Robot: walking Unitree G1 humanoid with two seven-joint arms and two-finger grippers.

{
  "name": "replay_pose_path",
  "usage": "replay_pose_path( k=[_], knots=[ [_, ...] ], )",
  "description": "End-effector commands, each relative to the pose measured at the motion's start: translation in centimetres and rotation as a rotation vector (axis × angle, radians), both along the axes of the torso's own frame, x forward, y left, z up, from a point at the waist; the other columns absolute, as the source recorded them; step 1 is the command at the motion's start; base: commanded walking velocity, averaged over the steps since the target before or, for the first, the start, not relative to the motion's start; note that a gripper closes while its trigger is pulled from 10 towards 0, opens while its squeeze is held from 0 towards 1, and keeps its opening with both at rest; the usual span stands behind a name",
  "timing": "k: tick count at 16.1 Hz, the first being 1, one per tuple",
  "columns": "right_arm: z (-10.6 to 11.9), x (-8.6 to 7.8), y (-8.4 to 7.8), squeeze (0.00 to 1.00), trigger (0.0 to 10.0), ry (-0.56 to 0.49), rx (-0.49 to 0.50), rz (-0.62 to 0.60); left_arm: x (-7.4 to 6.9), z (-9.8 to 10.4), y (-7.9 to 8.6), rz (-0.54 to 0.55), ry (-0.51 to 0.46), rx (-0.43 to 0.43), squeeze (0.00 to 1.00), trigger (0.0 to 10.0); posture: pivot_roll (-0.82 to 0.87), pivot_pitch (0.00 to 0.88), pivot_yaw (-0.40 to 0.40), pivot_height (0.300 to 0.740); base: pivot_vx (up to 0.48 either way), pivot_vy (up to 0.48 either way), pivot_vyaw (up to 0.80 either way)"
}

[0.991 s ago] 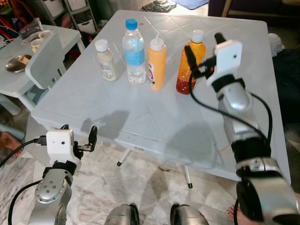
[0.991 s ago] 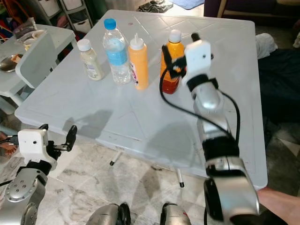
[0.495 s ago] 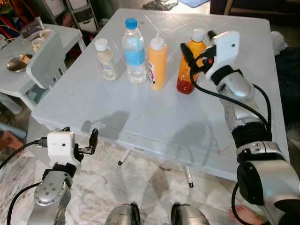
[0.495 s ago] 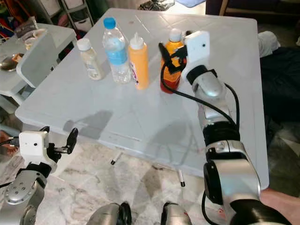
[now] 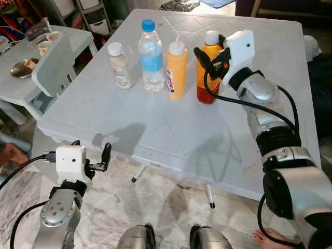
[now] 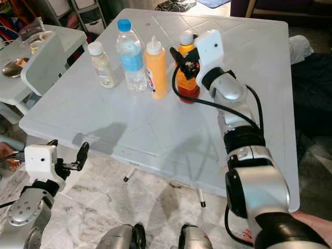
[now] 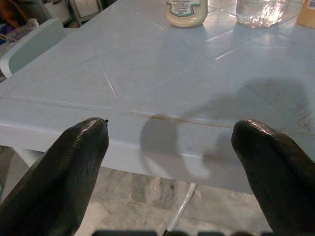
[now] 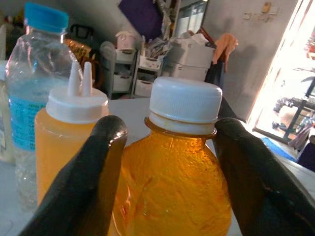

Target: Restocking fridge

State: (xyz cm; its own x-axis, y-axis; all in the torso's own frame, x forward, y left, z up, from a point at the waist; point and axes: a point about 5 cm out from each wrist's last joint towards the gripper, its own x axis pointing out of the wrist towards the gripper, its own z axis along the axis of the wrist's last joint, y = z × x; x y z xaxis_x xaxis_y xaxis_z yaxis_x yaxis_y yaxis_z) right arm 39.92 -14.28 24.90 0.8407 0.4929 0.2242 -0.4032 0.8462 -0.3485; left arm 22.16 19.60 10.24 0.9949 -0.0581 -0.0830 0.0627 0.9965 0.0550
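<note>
Four bottles stand in a row on the white table (image 5: 171, 129): a small cream bottle (image 5: 119, 66), a water bottle (image 5: 151, 57) with a blue cap, an orange squeeze bottle (image 5: 177, 70) and an orange juice bottle (image 5: 206, 72) with a white cap. My right gripper (image 5: 210, 49) is at the juice bottle's upper part, open, one black finger on each side of it. In the right wrist view the juice bottle (image 8: 172, 167) sits between the two fingers (image 8: 93, 167). My left gripper (image 5: 92, 155) is open just above the table's near left edge (image 7: 162, 147), holding nothing.
A smaller table (image 5: 21, 78) with a bowl and a pale chair (image 5: 52, 65) stand to the left. Plastic drawers (image 5: 93, 15) are at the back. Dark cloth (image 5: 319, 83) lies on the floor to the right. A person's foot (image 5: 264, 239) is near my right side.
My right gripper has moved left and forward to the juice bottle, so its fingers now straddle the bottle. The left arm has stayed in place.
</note>
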Motion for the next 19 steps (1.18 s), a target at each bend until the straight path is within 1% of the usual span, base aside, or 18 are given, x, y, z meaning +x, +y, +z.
replay_pose_path(
  k=[1, 2, 3, 5, 7, 10, 12, 14, 15, 16, 17, 18, 19],
  knots=[
    [0.5, 0.2, 0.0, 0.00, 0.3, -0.006, -0.040, 0.000, -0.1, 0.1, 0.2, 0.007, 0.004, 0.014, 0.00, 10.0, 0.06, 0.161, 0.091, 0.740, 0.000, 0.000, 0.00],
    [0.5, 0.2, 0.0, 0.00, 0.3, -0.005, -0.044, -0.002, -0.1, 0.1, 0.2, 0.008, 0.004, 0.014, 0.00, 10.0, 0.06, 0.161, 0.091, 0.740, 0.000, 0.000, 0.00],
    [0.6, 0.3, -0.1, 0.00, 0.0, 0.000, -0.048, -0.006, -0.1, 0.1, 0.2, 0.008, 0.005, 0.014, 0.00, 10.0, 0.06, 0.161, 0.091, 0.740, 0.000, 0.000, 0.00],
    [0.7, 0.2, -0.2, 0.00, 0.0, 0.010, -0.054, -0.007, -0.1, -0.1, 0.0, 0.005, 0.009, 0.012, 0.00, 10.0, 0.06, 0.159, 0.087, 0.740, 0.000, 0.000, 0.00],
    [-0.2, 0.0, -0.1, 0.00, 0.0, 0.057, -0.042, 0.001, -0.2, -0.2, -0.1, 0.000, 0.017, 0.011, 0.00, 10.0, 0.06, 0.158, 0.084, 0.740, 0.000, 0.000, 0.00],
    [-1.2, -0.5, -0.1, 0.00, 0.0, 0.093, -0.032, 0.005, -0.2, -0.3, -0.2, -0.004, 0.021, 0.011, 0.00, 10.0, 0.05, 0.149, 0.086, 0.740, 0.000, 0.000, 0.00],
    [-2.7, -1.5, -0.1, 0.00, 0.0, 0.125, -0.021, -0.008, -0.1, -0.5, -0.3, -0.009, 0.027, 0.011, 0.00, 10.0, 0.05, 0.144, 0.084, 0.740, 0.000, 0.000, 0.00],
    [-3.6, -2.7, 0.0, 0.00, 0.0, 0.148, 0.006, -0.024, -0.1, -0.6, -0.4, -0.009, 0.032, 0.010, 0.00, 10.0, 0.04, 0.136, 0.076, 0.740, 0.000, 0.000, 0.00],
    [-3.8, -3.0, 0.0, 0.00, 0.0, 0.154, 0.012, -0.038, -0.1, -0.7, -0.4, -0.008, 0.034, 0.009, 0.00, 10.0, 0.04, 0.131, 0.073, 0.740, 0.000, 0.000, 0.00],
    [-4.8, -3.8, -0.2, 0.00, 0.0, 0.149, 0.022, -0.113, -0.3, -1.0, -0.5, -0.005, 0.041, 0.005, 0.00, 10.0, 0.03, 0.123, 0.069, 0.740, 0.000, 0.000, 0.00],
    [-6.3, -5.0, -0.2, 0.00, 0.7, 0.157, 0.026, -0.165, -0.4, -1.4, -0.7, -0.003, 0.049, -0.001, 0.00, 10.0, 0.03, 0.117, 0.065, 0.740, 0.000, 0.000, 0.00],
    [-6.8, -5.5, -0.2, 0.00, 1.6, 0.168, 0.049, -0.174, -0.5, -1.5, -0.9, -0.003, 0.052, -0.008, 0.00, 10.0, 0.02, 0.109, 0.062, 0.740, 0.000, 0.000, 0.00],
    [-7.3, -6.3, 0.1, 0.00, 10.0, 0.178, 0.092, -0.181, -0.4, -1.5, -1.0, -0.002, 0.052, -0.013, 0.00, 10.0, 0.02, 0.104, 0.060, 0.740, 0.000, 0.000, 0.00]
  ],
)
